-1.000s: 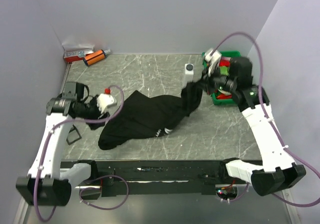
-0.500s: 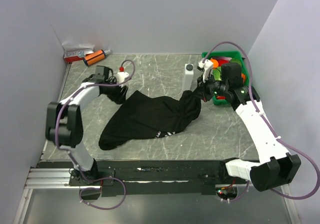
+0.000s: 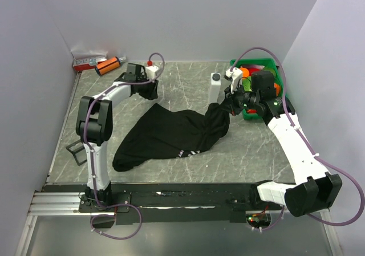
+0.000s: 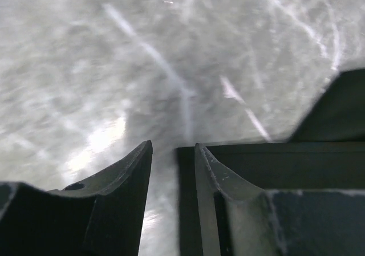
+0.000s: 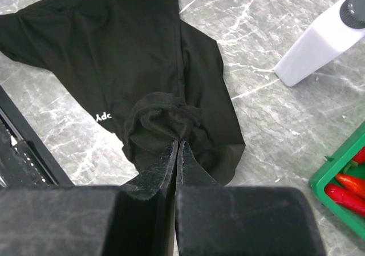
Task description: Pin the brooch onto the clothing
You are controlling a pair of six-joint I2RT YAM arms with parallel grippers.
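Note:
The black T-shirt lies crumpled mid-table, with white lettering near its front edge. My right gripper is shut on a bunched fold at the shirt's right end and holds it raised. In the right wrist view the closed fingertips pinch the shirt. My left gripper reaches out far, just beyond the shirt's back left corner. In the left wrist view its jaws stand a narrow gap apart, empty, above the table, with the shirt's edge beneath its right finger. No brooch shows in any view.
A white bottle with a dark cap stands just behind the right gripper and also shows in the right wrist view. A green bin with red and orange items stands at the right. An orange tube and a red box lie back left. A small black frame lies at the left edge.
My left arm has swung from the near left out to the far side, past the shirt's back left corner. My right gripper lowered slightly with the shirt end, then held still.

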